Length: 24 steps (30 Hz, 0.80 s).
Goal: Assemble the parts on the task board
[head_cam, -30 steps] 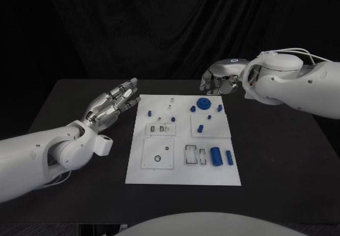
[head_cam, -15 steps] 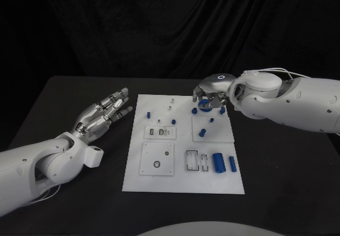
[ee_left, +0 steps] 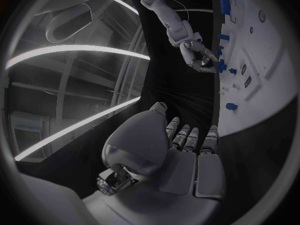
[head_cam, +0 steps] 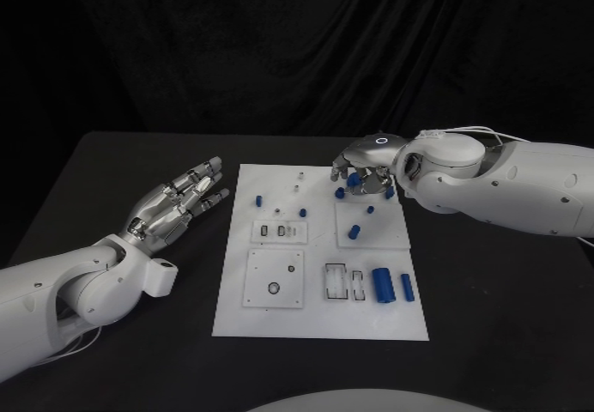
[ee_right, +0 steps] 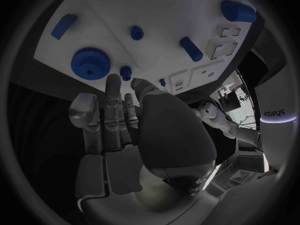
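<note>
The white task board (head_cam: 243, 292) lies in the middle of the black table. My right hand (head_cam: 364, 168) hovers over its far right corner, fingers pointing down around the blue gear (ee_right: 90, 63), with nothing in its grip. Small blue pegs (ee_right: 137, 32) and a short blue cylinder (ee_right: 191, 49) lie near the gear. My left hand (head_cam: 181, 201) floats left of the board, fingers spread and empty. Two larger blue cylinders (head_cam: 383, 284) lie near the board's near right corner. From the left wrist, the right hand (ee_left: 201, 60) appears at the board's edge.
White inset plates with slots (head_cam: 280, 228) and a ring hole (head_cam: 276, 277) sit on the board's left half. A blue peg (head_cam: 259, 201) stands near its left edge. Bare black table (head_cam: 495, 292) surrounds the board on all sides.
My right hand has come down to just over the blue gear. The left hand has drawn slightly away from the board.
</note>
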Available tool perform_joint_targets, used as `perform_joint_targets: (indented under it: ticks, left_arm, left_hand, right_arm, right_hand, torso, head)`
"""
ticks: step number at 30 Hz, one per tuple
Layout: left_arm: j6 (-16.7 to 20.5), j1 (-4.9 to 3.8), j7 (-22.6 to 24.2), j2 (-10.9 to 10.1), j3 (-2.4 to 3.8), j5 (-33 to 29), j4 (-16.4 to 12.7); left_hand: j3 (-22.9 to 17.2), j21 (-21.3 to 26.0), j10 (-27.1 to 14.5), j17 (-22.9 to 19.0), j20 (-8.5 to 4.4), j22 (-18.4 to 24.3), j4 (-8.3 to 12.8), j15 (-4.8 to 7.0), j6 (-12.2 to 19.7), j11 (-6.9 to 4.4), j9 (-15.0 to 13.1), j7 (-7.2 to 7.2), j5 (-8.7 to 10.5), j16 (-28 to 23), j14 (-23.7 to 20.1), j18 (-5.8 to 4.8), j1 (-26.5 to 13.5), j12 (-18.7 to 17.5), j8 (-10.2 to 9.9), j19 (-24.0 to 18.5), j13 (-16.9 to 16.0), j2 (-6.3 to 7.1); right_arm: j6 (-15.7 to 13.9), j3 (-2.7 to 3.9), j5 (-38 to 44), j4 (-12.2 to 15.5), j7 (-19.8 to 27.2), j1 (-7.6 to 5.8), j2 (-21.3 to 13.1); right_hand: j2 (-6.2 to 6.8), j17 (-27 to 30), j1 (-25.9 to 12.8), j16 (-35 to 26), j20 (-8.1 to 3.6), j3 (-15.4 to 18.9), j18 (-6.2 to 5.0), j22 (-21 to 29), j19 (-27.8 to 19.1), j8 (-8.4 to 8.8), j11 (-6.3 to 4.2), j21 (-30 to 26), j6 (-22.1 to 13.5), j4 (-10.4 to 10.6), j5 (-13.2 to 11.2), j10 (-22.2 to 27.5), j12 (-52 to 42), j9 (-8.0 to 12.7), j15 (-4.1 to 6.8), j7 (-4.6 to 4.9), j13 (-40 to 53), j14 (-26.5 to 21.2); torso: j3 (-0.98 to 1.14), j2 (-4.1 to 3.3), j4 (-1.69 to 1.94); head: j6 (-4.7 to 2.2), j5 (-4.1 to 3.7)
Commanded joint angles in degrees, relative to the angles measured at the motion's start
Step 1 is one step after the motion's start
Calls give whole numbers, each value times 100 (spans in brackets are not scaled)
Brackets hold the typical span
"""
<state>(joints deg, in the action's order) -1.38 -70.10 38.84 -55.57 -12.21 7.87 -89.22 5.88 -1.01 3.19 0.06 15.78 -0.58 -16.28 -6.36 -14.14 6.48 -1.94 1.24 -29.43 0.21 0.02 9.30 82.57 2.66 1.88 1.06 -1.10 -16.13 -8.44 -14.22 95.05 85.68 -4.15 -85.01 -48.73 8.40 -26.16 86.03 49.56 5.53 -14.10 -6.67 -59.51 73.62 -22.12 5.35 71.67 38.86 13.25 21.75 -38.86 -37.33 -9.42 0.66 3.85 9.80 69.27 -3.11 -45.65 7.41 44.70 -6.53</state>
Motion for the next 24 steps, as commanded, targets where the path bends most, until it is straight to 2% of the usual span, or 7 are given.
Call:
perform_joint_targets:
  ticks: [1, 15, 24]
  left_arm:
    - [-77, -16, 1213, -15, 6, 26, -14]
    - [-139, -15, 1208, -7, 6, 26, 77]
    - [-200, -14, 1172, 14, 6, 26, 134]
  left_hand:
    - [-42, 14, 19, -6, -20, 5, -8, -8, -24, 18, -5, -3, -33, -21, -2, 103, 32, 25, 33, -4, -3, 10]
    - [-49, 11, 14, -6, -24, 3, -2, -21, -15, 26, -3, -7, -37, -21, -2, 104, 42, 25, 31, -1, -2, 11]
    - [-68, 9, 9, -6, -22, 2, 12, -53, -9, 43, -2, -11, -46, -21, -2, 105, 64, 30, 27, 2, -1, 7]
  right_arm:
    - [-149, 3, 70, -62, -5, 38, 28]
    - [-231, 3, 70, -274, 168, 188, 135]
    - [-283, 3, 70, -460, 300, 293, 265]
  right_hand:
    - [10, -9, -40, 29, 14, -42, 53, -27, 37, 22, 13, 31, 7, 8, 48, 50, 33, 2, -22, -27, -5, -8]
    - [-26, -67, -57, 151, 17, -218, 106, -404, 146, 11, 18, 264, 306, -41, 347, -100, 115, -40, -18, -42, 22, 18]
    - [-32, -84, -119, 194, 17, -258, 129, -556, 207, 43, 11, 358, 349, -21, 281, -220, 132, -41, -15, -55, 30, 48]
  torso:
    - [9, 10, -15]
    - [4, 26, -9]
    - [3, 34, -9]
  head:
    - [25, 21]
    - [99, 21]
    - [124, 52]
